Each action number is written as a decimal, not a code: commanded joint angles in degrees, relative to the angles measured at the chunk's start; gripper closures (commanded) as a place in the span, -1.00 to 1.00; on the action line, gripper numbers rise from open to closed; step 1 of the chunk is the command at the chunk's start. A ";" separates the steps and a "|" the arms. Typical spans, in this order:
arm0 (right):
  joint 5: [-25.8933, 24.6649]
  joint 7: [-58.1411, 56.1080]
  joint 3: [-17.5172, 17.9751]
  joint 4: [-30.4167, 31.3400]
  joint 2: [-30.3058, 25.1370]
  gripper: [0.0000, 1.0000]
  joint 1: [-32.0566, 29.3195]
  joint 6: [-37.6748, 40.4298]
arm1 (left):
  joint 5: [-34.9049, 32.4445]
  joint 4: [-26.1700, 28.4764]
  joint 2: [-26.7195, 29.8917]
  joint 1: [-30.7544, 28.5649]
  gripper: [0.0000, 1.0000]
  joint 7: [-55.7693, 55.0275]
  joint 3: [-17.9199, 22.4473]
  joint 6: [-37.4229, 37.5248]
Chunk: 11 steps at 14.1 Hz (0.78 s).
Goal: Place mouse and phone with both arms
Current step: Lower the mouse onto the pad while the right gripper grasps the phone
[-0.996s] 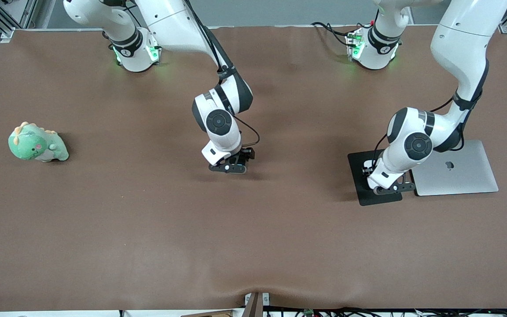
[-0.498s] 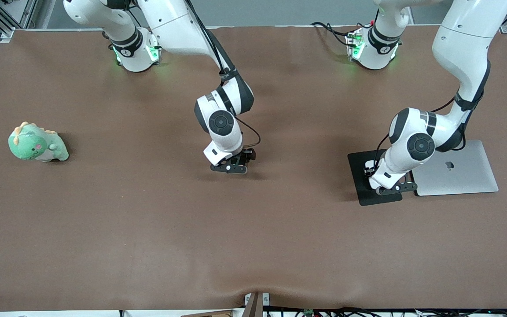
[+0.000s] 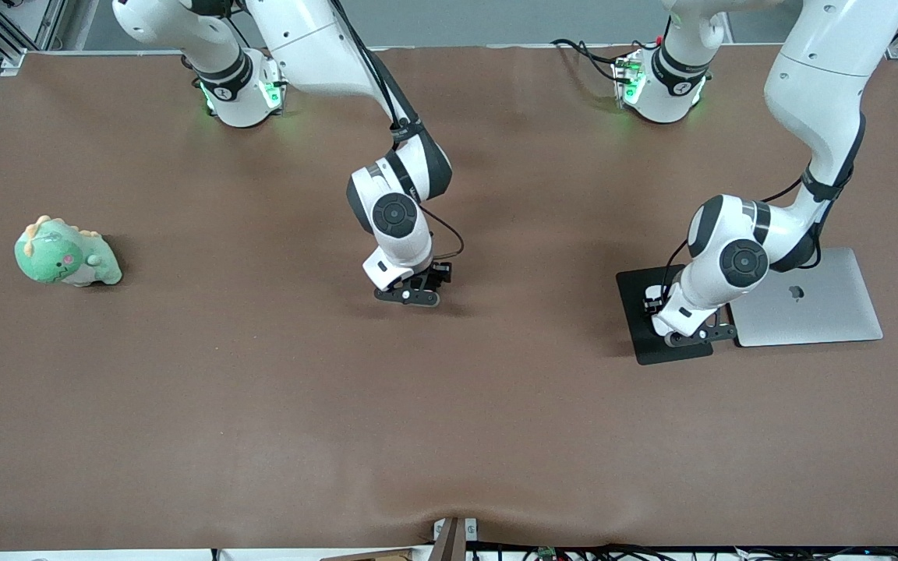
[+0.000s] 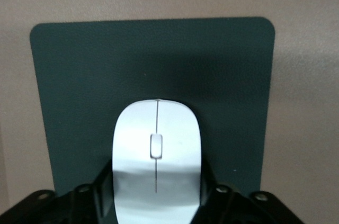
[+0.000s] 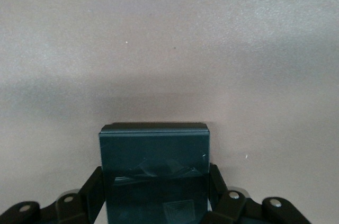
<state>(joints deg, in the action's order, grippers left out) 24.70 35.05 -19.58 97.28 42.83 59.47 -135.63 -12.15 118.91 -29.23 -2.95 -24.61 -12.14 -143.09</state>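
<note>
A robotics lab: two bench-mounted arms [image 3: 387,179] on a brown-covered table [image 3: 262,405].

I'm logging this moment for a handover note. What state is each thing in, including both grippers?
mouse: on the black pad, between the left gripper's fingers.
black pad: flat on the table, beside the laptop.
laptop: lid shut, flat.
phone: gripped by the right gripper.
left gripper: low over the pad, fingers around the mouse.
right gripper: shut on the phone, mid-table.
dinosaur toy: lying untouched toward the right arm's end.
</note>
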 commanded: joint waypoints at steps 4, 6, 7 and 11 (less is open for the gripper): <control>1.23 2.74 -3.53 0.28 -4.85 1.00 -0.84 9.04 | -0.51 -4.29 3.82 -0.22 -1.00 -0.53 -0.08 3.93; 1.23 2.48 -4.59 0.45 -7.31 1.00 -1.89 11.69 | -0.51 -9.29 7.06 -0.22 -1.00 0.00 -0.08 13.67; 1.14 2.39 -4.59 0.45 -8.45 1.00 -3.12 12.66 | -0.60 -12.18 8.30 -0.82 -1.00 0.53 -0.08 19.55; 1.05 -3.92 -5.03 4.65 -14.69 1.00 -8.74 14.87 | -0.69 -23.44 13.05 -4.07 -1.00 2.55 -0.17 34.35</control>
<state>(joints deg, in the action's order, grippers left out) 24.73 35.27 -24.99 97.35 33.25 53.47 -121.09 -12.15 99.98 -18.04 -5.37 -23.06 -12.01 -114.29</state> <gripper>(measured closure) 0.203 0.000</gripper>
